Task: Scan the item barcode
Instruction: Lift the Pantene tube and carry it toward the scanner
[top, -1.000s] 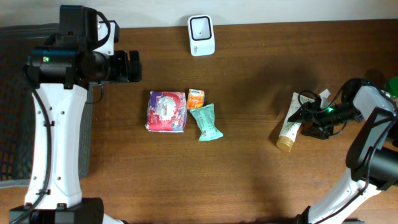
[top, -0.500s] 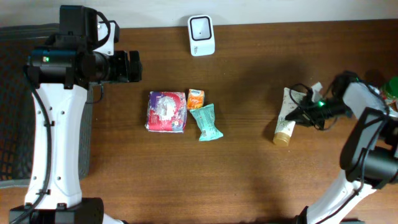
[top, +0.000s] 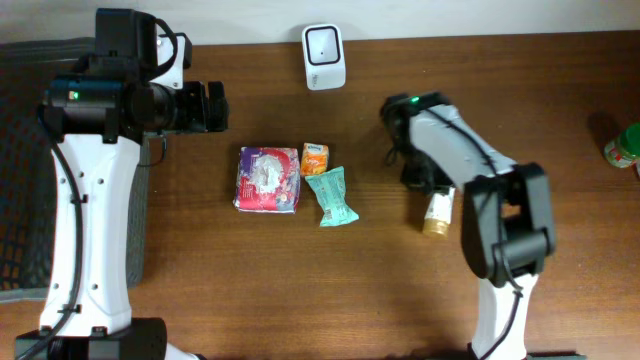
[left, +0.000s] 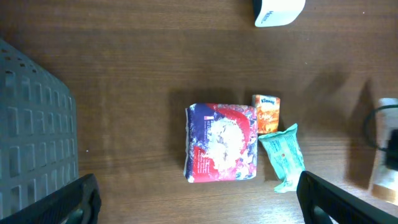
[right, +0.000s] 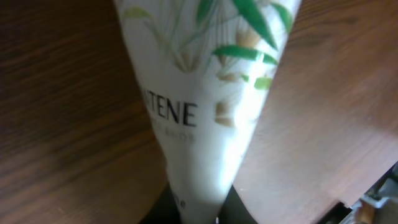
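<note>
A white tube with green leaf print (right: 205, 93) fills the right wrist view, its narrow end pinched between the dark jaws of my right gripper (right: 199, 208). From overhead the tube (top: 438, 208) hangs off the right gripper (top: 425, 180) over the table's middle right, gold cap (top: 433, 228) toward the front. The white scanner (top: 324, 57) stands at the back edge, well apart from the tube. My left gripper (top: 210, 105) is open and high above the table, fingers (left: 68, 199) spread wide with nothing between them.
A red and purple pack (top: 268, 179), a small orange tissue pack (top: 315, 158) and a teal packet (top: 333, 196) lie together left of centre. A grey basket (top: 20, 170) stands at the far left. A green-capped bottle (top: 625, 145) sits at the right edge.
My right arm has swung left from the table's right side toward the middle, carrying the tube with it. The left arm has not moved.
</note>
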